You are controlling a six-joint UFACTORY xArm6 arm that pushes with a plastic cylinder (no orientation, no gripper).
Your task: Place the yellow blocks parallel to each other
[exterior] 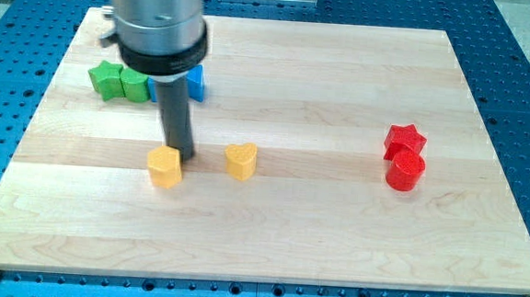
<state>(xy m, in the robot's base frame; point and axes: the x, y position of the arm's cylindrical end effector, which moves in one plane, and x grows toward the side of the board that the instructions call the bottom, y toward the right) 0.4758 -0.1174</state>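
A yellow hexagon-like block [164, 166] lies left of centre on the wooden board [316, 216]. A yellow heart-shaped block [240, 161] lies a little to its right, about level with it. My tip [183, 155] stands at the upper right edge of the yellow hexagon-like block, touching or nearly touching it, and left of the yellow heart. The rod rises from there to the arm's grey body at the view's top left.
A green star [106, 78] and a green block [135, 86] lie at the upper left. A blue block [195, 83] is partly hidden behind the rod. A red star [405, 140] and a red cylinder [405, 171] touch at the right.
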